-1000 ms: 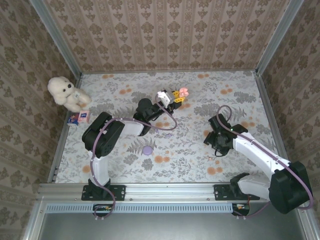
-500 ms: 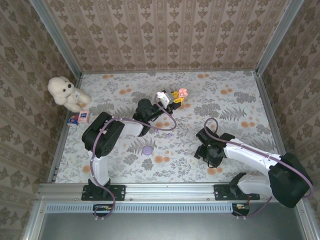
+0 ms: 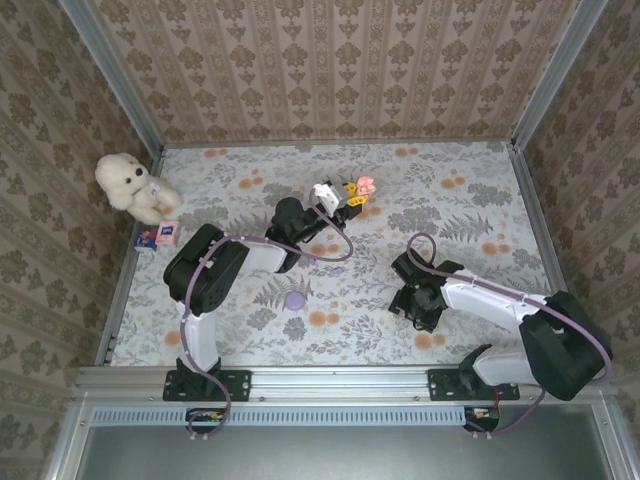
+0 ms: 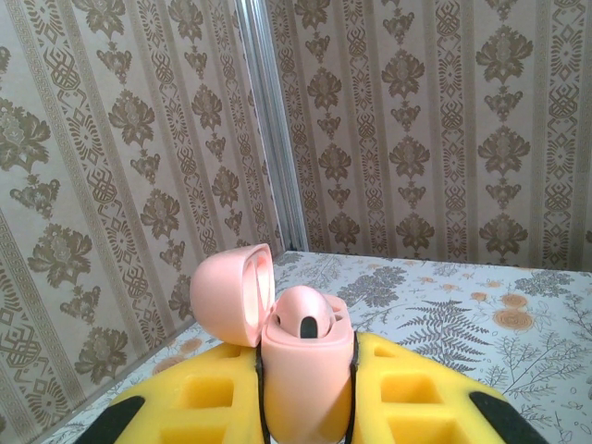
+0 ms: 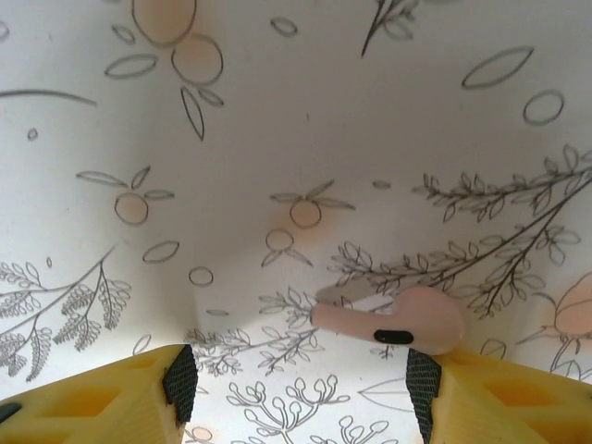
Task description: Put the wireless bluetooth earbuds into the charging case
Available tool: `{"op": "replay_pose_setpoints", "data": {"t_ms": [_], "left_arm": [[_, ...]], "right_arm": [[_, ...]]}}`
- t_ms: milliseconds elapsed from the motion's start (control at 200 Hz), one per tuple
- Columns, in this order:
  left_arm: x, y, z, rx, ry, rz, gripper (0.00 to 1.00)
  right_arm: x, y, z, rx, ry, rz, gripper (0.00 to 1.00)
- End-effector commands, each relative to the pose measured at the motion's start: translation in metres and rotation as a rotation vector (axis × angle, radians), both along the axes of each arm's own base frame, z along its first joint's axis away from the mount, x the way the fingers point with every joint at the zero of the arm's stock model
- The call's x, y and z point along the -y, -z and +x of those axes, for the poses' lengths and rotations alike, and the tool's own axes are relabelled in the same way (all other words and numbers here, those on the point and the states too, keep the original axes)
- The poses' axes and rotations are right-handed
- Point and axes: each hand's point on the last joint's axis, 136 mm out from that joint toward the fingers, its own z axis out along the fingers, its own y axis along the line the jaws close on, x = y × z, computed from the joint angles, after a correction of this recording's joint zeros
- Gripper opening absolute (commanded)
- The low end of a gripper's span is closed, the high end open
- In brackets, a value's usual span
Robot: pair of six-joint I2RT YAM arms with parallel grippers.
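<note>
While the left hand (image 4: 305,412) clamps the open pink case (image 4: 301,347), the right hand (image 5: 302,384) gapes over 1 pale-pink earbud (image 5: 412,324)

brown-and-beige damask wallpaper (image 4: 444,120) covers the walls ahead of the left gripper (image 4: 305,398) and off to either side of it, meeting at grey metal posts (image 4: 273,129) in the corners, while a white cloth (image 5: 277,111) printed with grey leaves and orange blossoms lies flat under the right gripper (image 5: 301,379) in soft, even light.
</note>
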Motion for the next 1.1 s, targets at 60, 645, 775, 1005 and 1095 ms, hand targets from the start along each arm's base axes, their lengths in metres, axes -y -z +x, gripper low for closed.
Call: {"op": "replay_pose_setpoints", "data": {"t_ms": [60, 645, 775, 1005, 1095], "left_arm": [[-0.009, -0.027, -0.003, 0.049, -0.011, -0.052, 0.0], [-0.012, -0.027, -0.004, 0.047, -0.016, -0.049, 0.0], [-0.012, -0.027, -0.003, 0.046, -0.016, -0.051, 0.0], [-0.011, -0.029, -0.003, 0.041, -0.01, -0.058, 0.0], [-0.011, -0.03, -0.003, 0.04, -0.01, -0.06, 0.0]], "right_arm": [[0.009, -0.004, 0.021, 0.04, -0.017, -0.038, 0.65], [0.017, -0.017, 0.041, 0.047, -0.173, -0.108, 0.64], [0.026, -0.015, 0.034, 0.036, -0.228, -0.15, 0.65], [0.025, -0.015, 0.046, 0.076, -0.257, -0.171, 0.65], [0.024, -0.014, 0.05, 0.074, -0.268, -0.178, 0.65]]}}
